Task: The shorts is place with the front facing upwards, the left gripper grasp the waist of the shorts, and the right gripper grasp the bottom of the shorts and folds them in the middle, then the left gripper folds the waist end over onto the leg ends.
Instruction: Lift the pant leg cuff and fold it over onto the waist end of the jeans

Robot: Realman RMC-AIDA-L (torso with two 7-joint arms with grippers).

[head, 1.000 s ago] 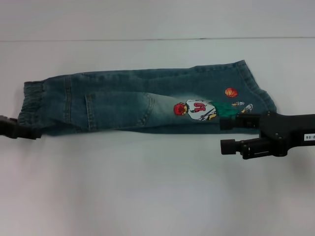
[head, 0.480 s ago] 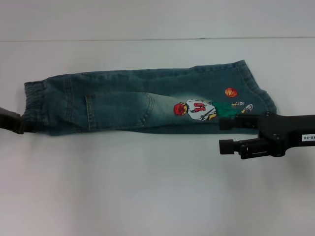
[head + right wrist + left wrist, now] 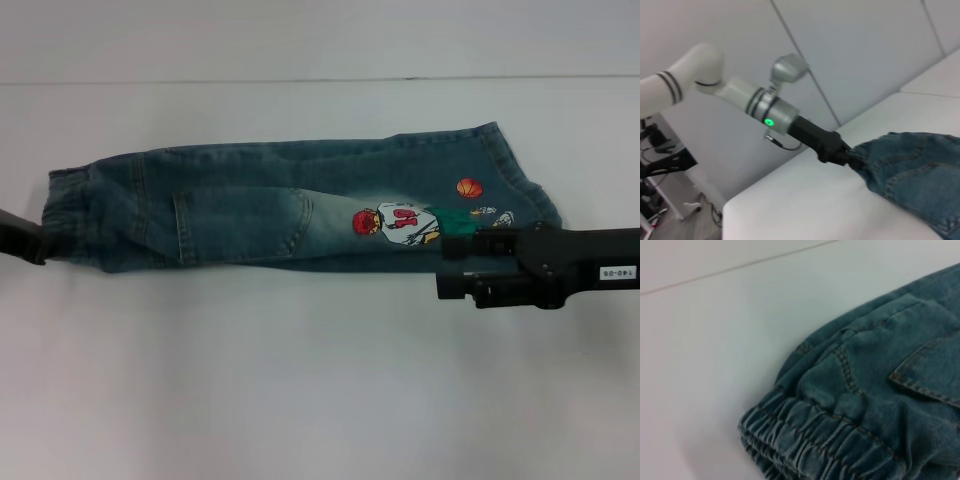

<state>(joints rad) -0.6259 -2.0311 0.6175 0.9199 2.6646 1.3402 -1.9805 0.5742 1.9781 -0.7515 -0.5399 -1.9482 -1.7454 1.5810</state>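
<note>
since the earlier frames the left gripper has brought its two fingers together from a wide gap and has otherwise barely moved. the shorts (image 3: 290,205) lie flat on the white table (image 3: 300,380), already folded lengthwise. the waist (image 3: 65,210) sits bunched against the left gripper, whose grip i cannot tell from the head view; in the right wrist view it (image 3: 852,156) meets the denim. the right gripper's narrow fingers rest at the near edge by the hem (image 3: 520,180), just below the cartoon print (image 3: 400,222).
</note>
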